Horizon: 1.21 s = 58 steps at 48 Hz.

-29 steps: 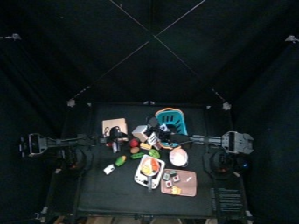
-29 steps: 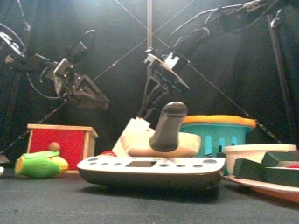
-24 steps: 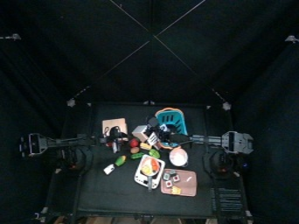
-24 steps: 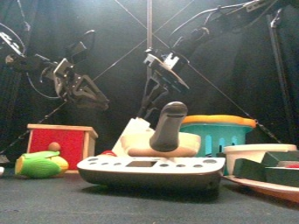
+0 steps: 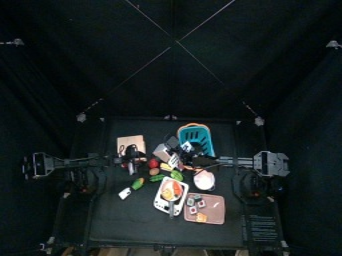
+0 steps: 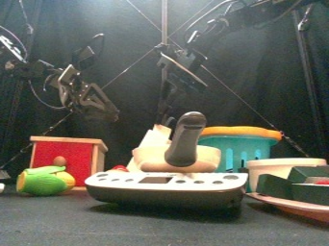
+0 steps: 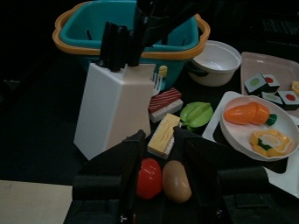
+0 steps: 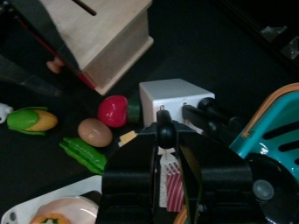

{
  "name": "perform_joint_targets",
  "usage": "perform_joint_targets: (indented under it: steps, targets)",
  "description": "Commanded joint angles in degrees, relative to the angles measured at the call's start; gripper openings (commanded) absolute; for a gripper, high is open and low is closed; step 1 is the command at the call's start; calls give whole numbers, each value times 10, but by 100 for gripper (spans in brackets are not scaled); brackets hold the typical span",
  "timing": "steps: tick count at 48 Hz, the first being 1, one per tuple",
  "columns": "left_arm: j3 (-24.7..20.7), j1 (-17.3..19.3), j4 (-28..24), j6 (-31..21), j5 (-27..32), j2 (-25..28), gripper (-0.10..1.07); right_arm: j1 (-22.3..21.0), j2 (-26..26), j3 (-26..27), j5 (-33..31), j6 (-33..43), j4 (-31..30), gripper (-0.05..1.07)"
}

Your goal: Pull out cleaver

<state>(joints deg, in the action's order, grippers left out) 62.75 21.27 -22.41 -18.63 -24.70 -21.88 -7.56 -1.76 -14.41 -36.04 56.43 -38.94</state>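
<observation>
A white knife block [image 7: 111,105] stands mid-table [image 5: 163,153] with several black handles sticking out of its top [image 8: 205,110]. My right gripper [image 8: 167,131] hangs above the block, shut on a black handle that I take for the cleaver [image 8: 167,121]; its blade is hidden. In the front view this gripper [image 6: 180,62] is just over the block [image 6: 157,149]. My left gripper [image 7: 160,153] is open beside the block, over a toy tomato [image 7: 149,178] and potato [image 7: 176,181].
A teal basket [image 7: 128,22] stands to the right of the block. A white bowl [image 7: 216,61] and a plate of toy food [image 7: 263,131] lie to one side. A red box is at the back left; at the table front are corn [image 6: 45,180] and a grey scale [image 6: 167,183].
My right gripper has risen above the knife block, with the black handle in it. The left arm has stayed where it was.
</observation>
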Motion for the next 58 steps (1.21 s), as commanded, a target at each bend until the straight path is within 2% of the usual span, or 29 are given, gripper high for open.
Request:
perform_joint_targets:
  steps: [1, 22, 42, 58]
  targets:
    - [-5, 2, 1, 1, -3, -4, 75, 7, 15, 20, -1, 0, -4, 50]
    - [-4, 2, 1, 1, -3, -4, 75, 25, 25, 31, -4, 0, -15, 50]
    - [-4, 3, 1, 1, -3, -4, 75, 61, 52, 31, -62, 0, -34, 50]
    - [-4, 3, 1, 1, -3, -4, 75, 86, 96, 21, -62, 3, -38, 50]
